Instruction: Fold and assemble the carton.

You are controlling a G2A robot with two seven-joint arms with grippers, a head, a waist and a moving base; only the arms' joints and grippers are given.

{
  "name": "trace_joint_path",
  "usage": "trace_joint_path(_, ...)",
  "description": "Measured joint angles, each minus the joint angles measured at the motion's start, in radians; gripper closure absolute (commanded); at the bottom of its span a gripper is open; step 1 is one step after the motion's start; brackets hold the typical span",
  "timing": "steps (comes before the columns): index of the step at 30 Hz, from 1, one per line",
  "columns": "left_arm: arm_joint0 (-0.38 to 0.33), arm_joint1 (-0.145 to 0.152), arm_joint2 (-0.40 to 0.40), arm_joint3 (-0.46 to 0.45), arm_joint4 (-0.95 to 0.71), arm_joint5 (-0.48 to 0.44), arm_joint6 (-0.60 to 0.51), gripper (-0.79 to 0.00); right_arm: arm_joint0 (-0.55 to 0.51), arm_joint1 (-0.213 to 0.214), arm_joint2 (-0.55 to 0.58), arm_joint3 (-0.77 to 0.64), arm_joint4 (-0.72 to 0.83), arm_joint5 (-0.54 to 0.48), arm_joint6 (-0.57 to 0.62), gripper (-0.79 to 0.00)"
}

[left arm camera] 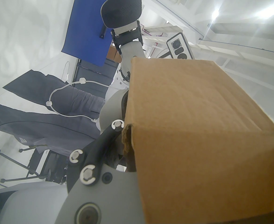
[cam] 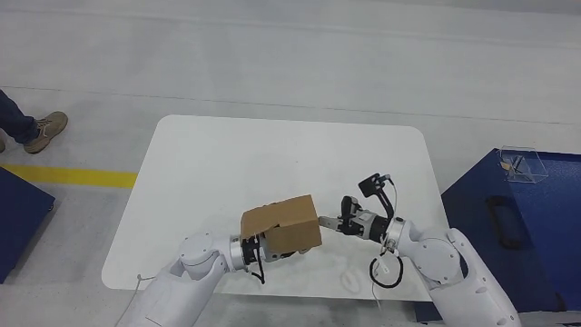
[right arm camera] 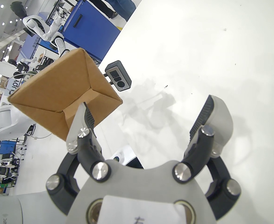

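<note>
One carton (cam: 283,222) and one white table (cam: 290,154). Two grippers: the left gripper (cam: 266,252) and the right gripper (cam: 334,224). Two blue cabinets flank the table: a left cabinet (cam: 18,222) and a right cabinet (cam: 517,227). One clear stand (cam: 522,163) sits on the right one.

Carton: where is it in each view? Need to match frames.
Top view: carton over the table's near part.
Left wrist view: close up, one of the right gripper's fingers behind it.
Right wrist view: ahead, one finger at its open end.
Shared landmark: the right gripper's fingers.
</note>
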Motion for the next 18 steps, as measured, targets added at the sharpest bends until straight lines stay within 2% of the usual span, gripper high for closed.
trace_joint_path(8, 0.01, 0.001, -0.001, -0.004, 0.001, -0.004, 0.002, 0.0, 0.007, -0.003, -0.016, 0.005, -0.003, 0.003, -0.017, -0.785)
trace_joint_path(18, 0.023, 0.005, -0.005, -0.019, 0.013, -0.004, 0.01, 0.0, -0.006, 0.003, 0.024, 0.018, 0.053, 0.003, -0.013, -0.785)
